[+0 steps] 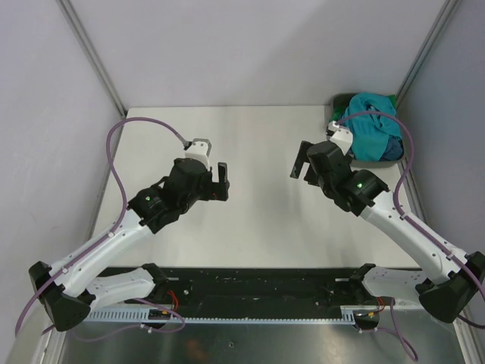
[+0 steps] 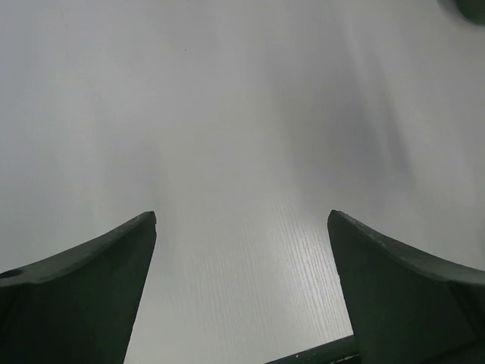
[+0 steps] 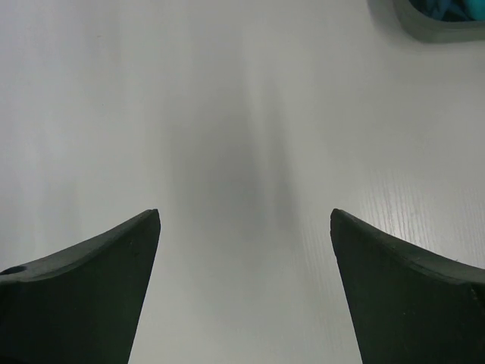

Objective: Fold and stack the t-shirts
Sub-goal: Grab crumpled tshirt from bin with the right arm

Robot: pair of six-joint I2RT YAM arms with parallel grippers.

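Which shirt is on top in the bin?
The teal t-shirt: it drapes over the pile in the bin, while the darker blue shirt only peeks out beneath it at the bin's near right edge.

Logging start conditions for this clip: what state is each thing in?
Left gripper: open, empty, over the table.
Right gripper: open, empty, over the table.
Teal shirt: crumpled, unfolded, heaped in the bin.
Darker blue shirt: bunched under it, mostly hidden.
Bin: upright at the far right corner, holding both.
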